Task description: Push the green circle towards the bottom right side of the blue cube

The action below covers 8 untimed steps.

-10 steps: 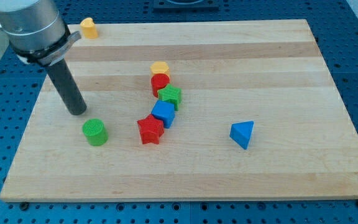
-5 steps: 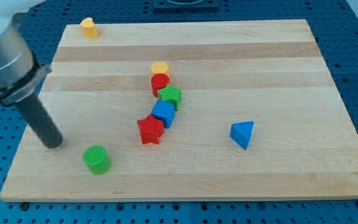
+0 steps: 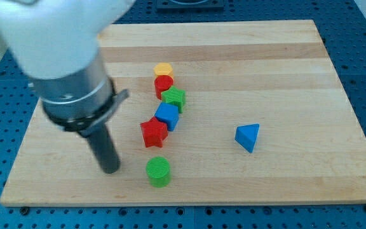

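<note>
Seven small coloured blocks can be counted on the pale wooden board [image 3: 284, 76], and the task is judged partly done. The green circle – a short green cylinder [image 3: 159, 171] – is found low in the frame, a little left of centre, below the red star-shaped block [image 3: 153, 132] and down-left of the blue cube [image 3: 167, 116]. It is placed beneath the cube rather than at its lower right, so a push towards the frame's right, and slightly upward, is judged to be left.

My tip [image 3: 110, 169], the lower end of the dark rod, is seen just to the left of the green cylinder – close beside it, though contact cannot be confirmed. No gripper is carried, so nothing is held; the rod is simply set down on the board at the cylinder's left flank, a position judged suitable for a rightward push.

Above the cube, the green star-shaped block [image 3: 174, 98], the red cylinder [image 3: 163, 84] and the yellow hexagonal block [image 3: 163, 69] are stacked in a curving line, each touching or nearly touching its neighbour. The blue triangular block [image 3: 247, 137] is set well apart at the right; the ground between it and the cube is the cylinder's goal.

No brand, label or writing can be read anywhere.
</note>
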### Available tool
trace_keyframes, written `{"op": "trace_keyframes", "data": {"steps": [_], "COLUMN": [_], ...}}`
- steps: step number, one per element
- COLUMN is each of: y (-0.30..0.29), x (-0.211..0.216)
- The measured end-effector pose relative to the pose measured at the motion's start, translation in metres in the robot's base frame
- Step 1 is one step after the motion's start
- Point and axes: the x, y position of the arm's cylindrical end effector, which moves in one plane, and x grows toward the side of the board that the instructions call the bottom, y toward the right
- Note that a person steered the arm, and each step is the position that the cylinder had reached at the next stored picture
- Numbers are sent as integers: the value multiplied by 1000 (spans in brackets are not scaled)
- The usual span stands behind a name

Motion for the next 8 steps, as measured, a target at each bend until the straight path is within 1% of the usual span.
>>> {"op": "trace_keyframes", "data": {"steps": [1,2,3,4,5,6,7,8], "y": [-4,55,123,150,151,147,142,142], "x": [16,29,30,31,43,22,-9,-11]}}
